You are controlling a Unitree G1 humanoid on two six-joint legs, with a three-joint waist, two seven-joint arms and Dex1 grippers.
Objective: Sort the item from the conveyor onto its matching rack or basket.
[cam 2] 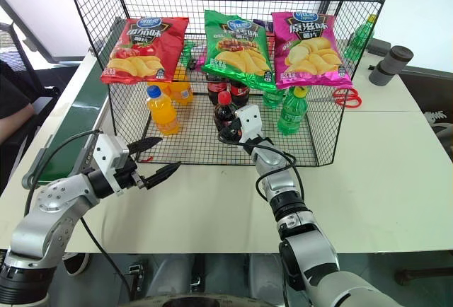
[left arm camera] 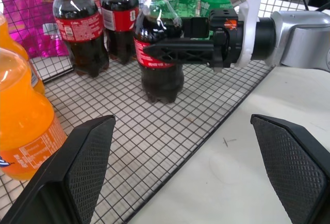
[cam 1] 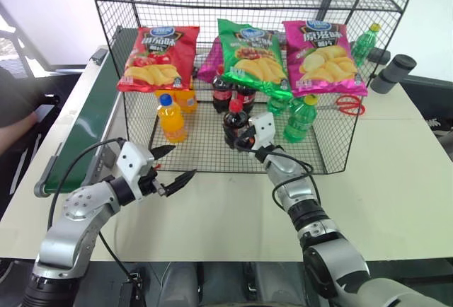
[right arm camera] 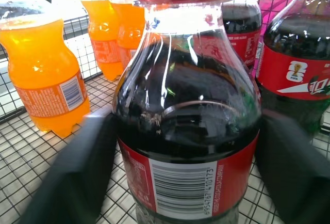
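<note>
The cola bottle (cam 1: 234, 124), with red cap and red label, stands upright on the mesh floor of the black wire rack (cam 1: 340, 144). My right gripper (cam 1: 239, 137) reaches into the low tier. Its fingers (right arm camera: 67, 167) flank the bottle's (right arm camera: 185, 105) sides and are open. Two more cola bottles (left arm camera: 98, 22) stand just behind. My left gripper (cam 1: 184, 163) hovers open and empty over the table in front of the rack, pointing toward the bottle (left arm camera: 160, 53). The dark green conveyor (cam 1: 85, 109) runs along the left side of the table.
Orange soda bottles (cam 1: 172, 119) stand left of the cola and green bottles (cam 1: 301, 116) to its right. Three crisp bags (cam 1: 248, 56) hang across the rack's front. Red scissors (cam 1: 347, 103) and a grey cylinder (cam 1: 393, 72) lie on the right. A person's arm (cam 1: 14, 109) rests beyond the conveyor.
</note>
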